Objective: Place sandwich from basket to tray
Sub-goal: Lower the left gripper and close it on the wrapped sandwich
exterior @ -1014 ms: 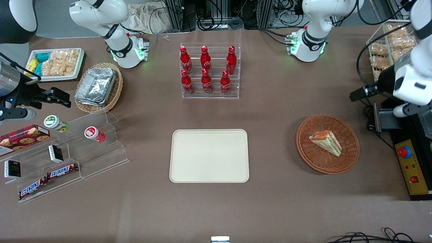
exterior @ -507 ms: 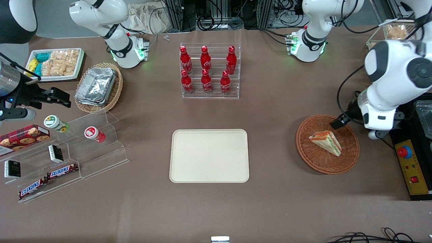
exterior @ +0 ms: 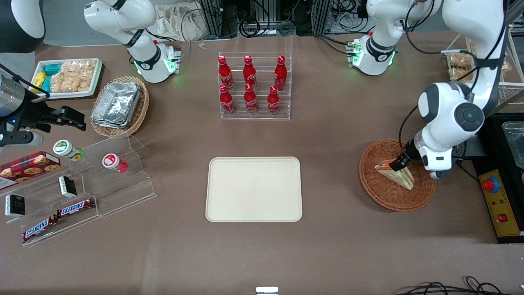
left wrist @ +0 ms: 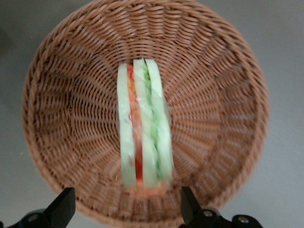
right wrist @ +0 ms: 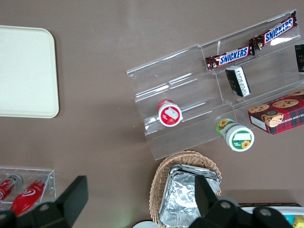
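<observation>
Brown tabletop (exterior: 335, 246) scene: the sandwich (exterior: 399, 175) lies in the reddish-brown wicker basket (exterior: 382, 196) toward the working arm's end, edge-up with its filling layers showing. Directly above it hangs the left gripper (left wrist: 127, 206), fingers (left wrist: 64, 206) spread wide, clear of the bread. Well apart sits the cream tray (exterior: 254, 189).

Brown matte table top (exterior: 348, 254) fills most of the front view. Lighting is even w/ soft shadows. Farther from the front camera than the table: grey floor (exterior: 65, 24), alu frame profiles (exterior: 213, 16), black cable bundles (exterior: 262, 25) and a crumpled beige cloth (exterior: 176, 20). At the working arm's end sits a yellow control box (exterior: 500, 205) w/ red button. More black cables (exterior: 450, 287) lie at the near edge.
</observation>
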{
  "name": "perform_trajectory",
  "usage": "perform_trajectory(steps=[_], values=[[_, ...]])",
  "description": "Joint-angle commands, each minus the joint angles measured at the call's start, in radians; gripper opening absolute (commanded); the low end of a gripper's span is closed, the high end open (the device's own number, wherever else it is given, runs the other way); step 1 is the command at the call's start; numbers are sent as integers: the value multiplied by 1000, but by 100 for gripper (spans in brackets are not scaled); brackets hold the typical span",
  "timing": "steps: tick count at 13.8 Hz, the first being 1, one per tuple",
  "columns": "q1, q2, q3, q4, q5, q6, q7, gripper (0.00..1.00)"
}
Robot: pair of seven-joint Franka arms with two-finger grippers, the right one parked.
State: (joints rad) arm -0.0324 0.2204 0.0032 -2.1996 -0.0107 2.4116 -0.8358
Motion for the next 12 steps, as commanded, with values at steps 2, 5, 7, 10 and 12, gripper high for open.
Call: perform_trajectory(steps=[2, 5, 7, 10, 12], values=[[0, 59, 20, 4, 9, 78, -26, 100], [0, 105, 20, 6, 9, 139, -36, 73], [0, 106, 20, 14, 9, 141, -32, 16], [-9, 30, 17, 26, 15, 107, -6, 0], [-15, -30, -2, 101, 17, -56, 58, 0]])
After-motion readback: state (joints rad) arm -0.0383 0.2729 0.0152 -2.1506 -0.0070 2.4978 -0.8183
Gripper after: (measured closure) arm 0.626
